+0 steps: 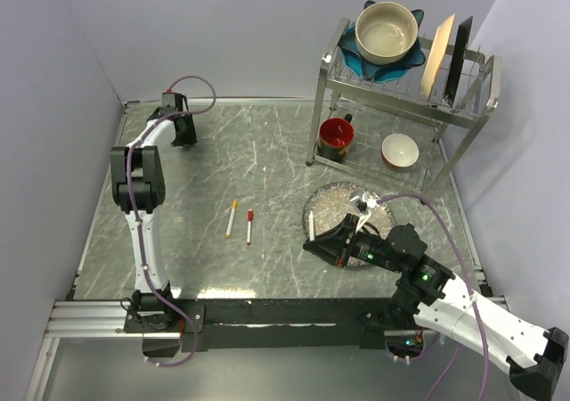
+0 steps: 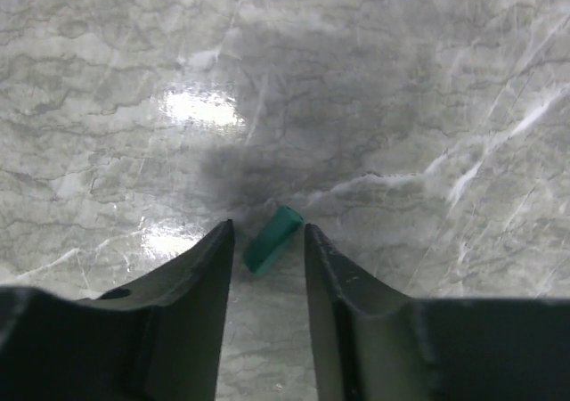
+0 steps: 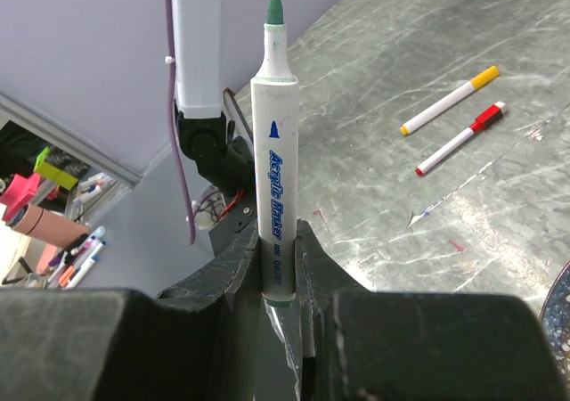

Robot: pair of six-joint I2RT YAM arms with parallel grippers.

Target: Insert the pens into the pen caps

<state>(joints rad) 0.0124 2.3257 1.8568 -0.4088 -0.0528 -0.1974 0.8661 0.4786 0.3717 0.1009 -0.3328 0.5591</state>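
Observation:
A dark green pen cap (image 2: pixel 272 239) lies tilted on the marble table between the tips of my left gripper (image 2: pixel 267 233). Its jaws stand apart, with a gap on each side of the cap. That gripper (image 1: pixel 183 136) is at the table's far left corner. My right gripper (image 3: pixel 278 241) is shut on a white pen (image 3: pixel 274 151), held upright with its green tip on top. In the top view this pen (image 1: pixel 313 225) stands over the left part of the round plate. Two more pens lie mid-table, one with a yellow cap (image 1: pixel 232 216) (image 3: pixel 450 101), one with a red cap (image 1: pixel 249 225) (image 3: pixel 461 138).
A round glittery plate (image 1: pixel 331 203) lies under the right arm. Behind it a metal dish rack (image 1: pixel 405 98) holds a bowl, upright plates, a red mug (image 1: pixel 337 136) and a small bowl (image 1: pixel 400 151). Walls close the table on three sides.

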